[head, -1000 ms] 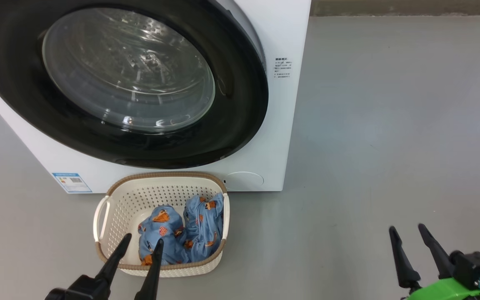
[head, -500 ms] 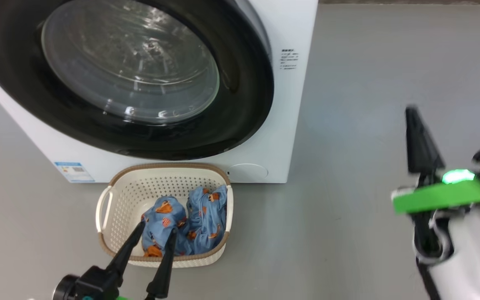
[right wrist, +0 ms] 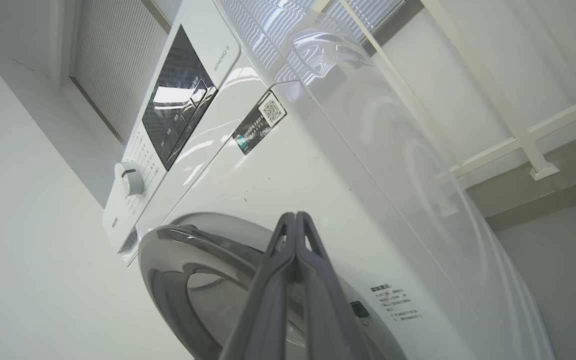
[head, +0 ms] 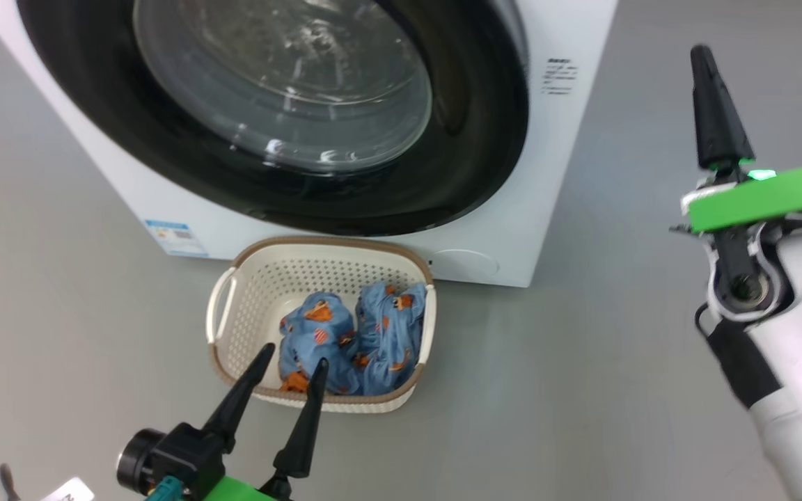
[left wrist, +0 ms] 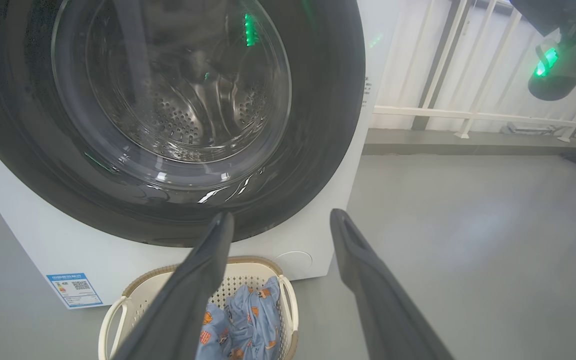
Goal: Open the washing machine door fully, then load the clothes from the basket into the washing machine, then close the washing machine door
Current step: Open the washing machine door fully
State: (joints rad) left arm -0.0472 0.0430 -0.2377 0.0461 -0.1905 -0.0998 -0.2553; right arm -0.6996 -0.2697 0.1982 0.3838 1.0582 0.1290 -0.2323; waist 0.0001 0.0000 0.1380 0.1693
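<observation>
Head view: washing machine (head: 540,181) ahead of both hands, washing machine door (head: 470,139) looks shut against its front, blue label (head: 171,236) at the low front corner. The basket (head: 262,292) sits on the floor (head: 617,348) against the machine base, just ahead of the left hand (head: 294,355). The clothes (head: 373,334) are bunched in the basket half farther from that hand's left side, just past its fingertips.

Left wrist view adds the perforated drum (left wrist: 178,115) behind the porthole glass and a white railing (left wrist: 468,115) off to the hand's right. It also catches the other arm's green light, top right. The basket and clothes sit low between its 2 fingers.

Right wrist view looks up the machine front from low down: control panel (right wrist: 178,120), dial (right wrist: 129,178) and a QR sticker (right wrist: 260,122), none of them in the other 2 views. The door's upper edge is behind the fingers.

Left hand: fingers spread wide, holding nothing, tips over the basket's near rim. Can't tell if they touch it.

Right hand (head: 704,62): 2 fingers pressed flat together, nothing between them, raised in the air. The machine's side corner is off to its left, apart from it, and the basket is well off to its lower left.
</observation>
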